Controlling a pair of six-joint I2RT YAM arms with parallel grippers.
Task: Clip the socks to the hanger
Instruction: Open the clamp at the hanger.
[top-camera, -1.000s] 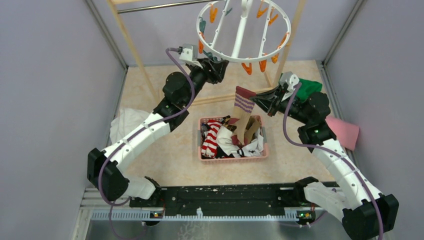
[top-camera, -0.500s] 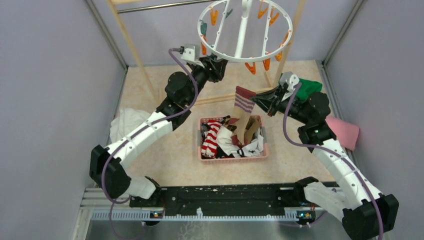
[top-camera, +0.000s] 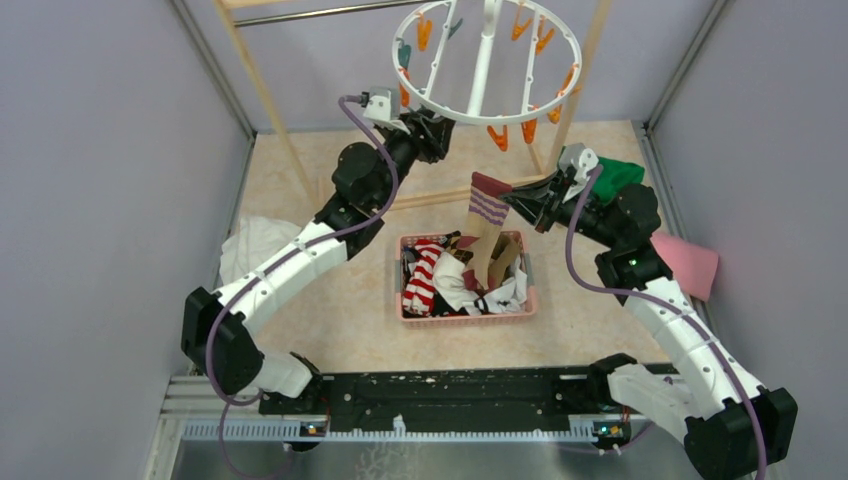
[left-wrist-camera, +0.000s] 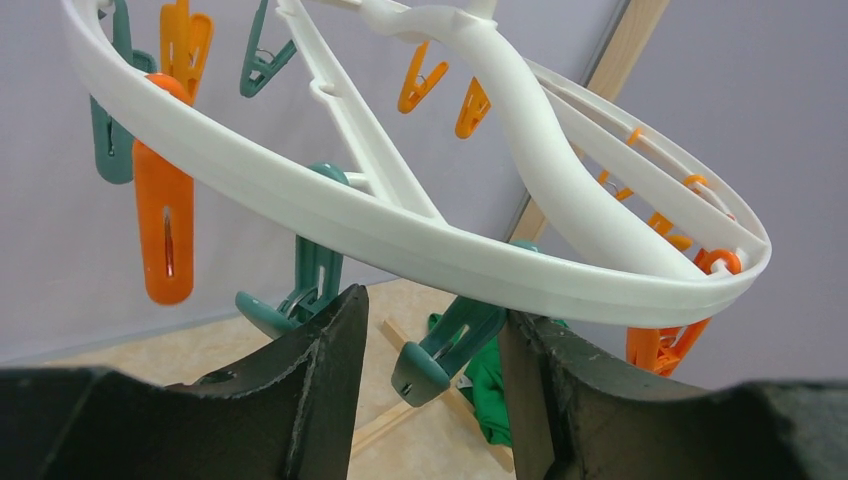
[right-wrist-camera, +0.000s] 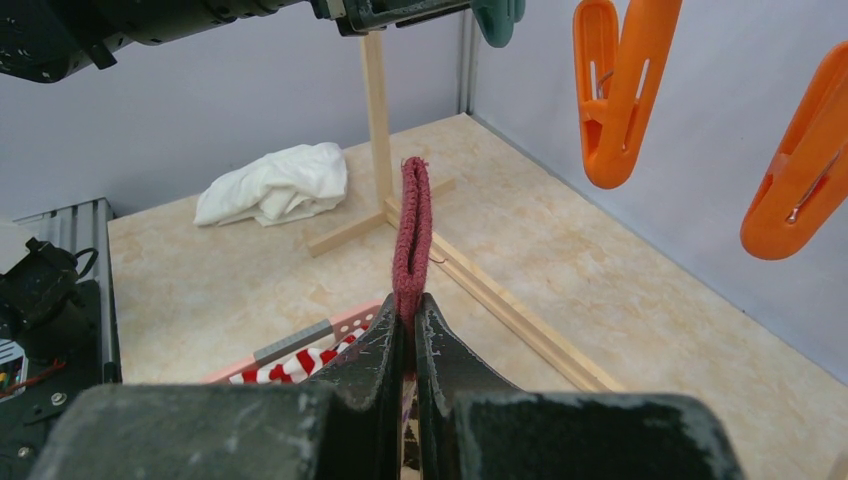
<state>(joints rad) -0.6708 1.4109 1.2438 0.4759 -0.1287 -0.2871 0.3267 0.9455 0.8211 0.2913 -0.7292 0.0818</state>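
The right gripper (right-wrist-camera: 408, 310) is clamped on the sock (top-camera: 487, 215) by its cuff, the sock dangling over the basket (top-camera: 465, 318), with the hanger (left-wrist-camera: 350, 220) at 12 o'clock. The left gripper (left-wrist-camera: 430, 300) has its jaws apart around a teal peg (left-wrist-camera: 440, 350); if the hanger swings under a squeeze, the peg could slip out

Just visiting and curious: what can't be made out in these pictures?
Top view: hook of the hanger, cut off by the upper edge.
Right wrist view: most of the tan and maroon striped sock, behind the right claw.
Left wrist view: whether the left claw touches the teal peg; its fingers' edges hide any contact.
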